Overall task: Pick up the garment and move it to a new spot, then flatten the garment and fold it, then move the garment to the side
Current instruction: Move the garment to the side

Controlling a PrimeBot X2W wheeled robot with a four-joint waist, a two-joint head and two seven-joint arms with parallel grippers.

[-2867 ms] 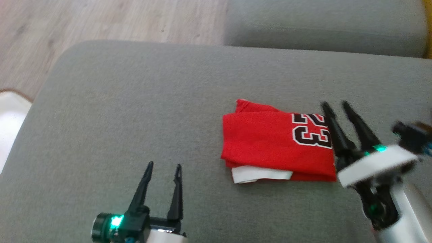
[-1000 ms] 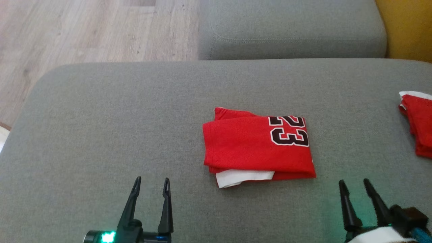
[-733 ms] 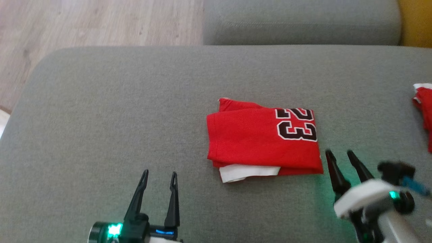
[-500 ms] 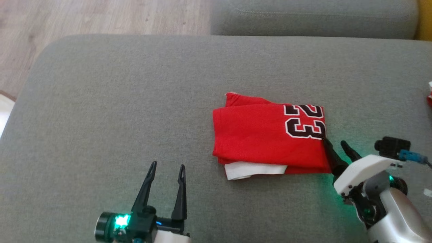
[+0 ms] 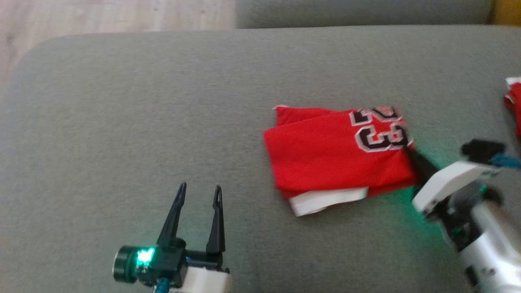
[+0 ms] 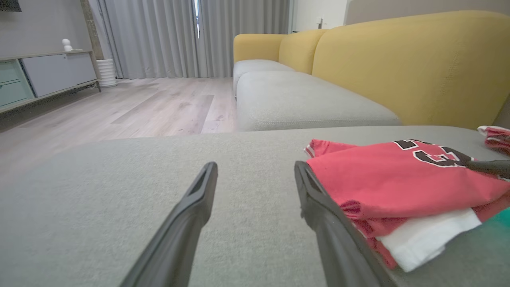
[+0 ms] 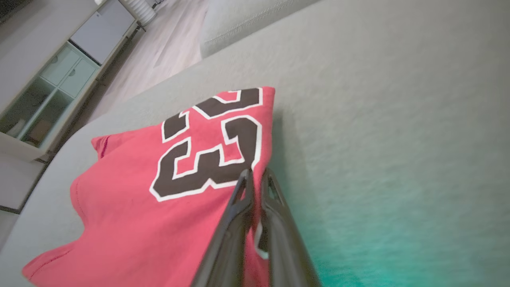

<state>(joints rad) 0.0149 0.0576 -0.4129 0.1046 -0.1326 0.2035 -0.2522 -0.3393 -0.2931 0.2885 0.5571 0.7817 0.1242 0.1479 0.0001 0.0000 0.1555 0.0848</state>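
So: garment point(image 5: 338, 154) edge in R end effector point(image 7: 255, 172)

Blk fingers point(image 5: 214, 236), white wrists point(image 5: 443, 185), green LED point(image 5: 145, 256).

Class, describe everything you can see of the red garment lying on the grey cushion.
The red garment looks like a soft knit jersey, folded into a rough rectangle of several layers. A black number 23 outlined in white sits near its right end, and a white layer pokes out at the near edge. It lies slightly crumpled on the grey cushion. The right gripper is shut on its right edge beside the number.
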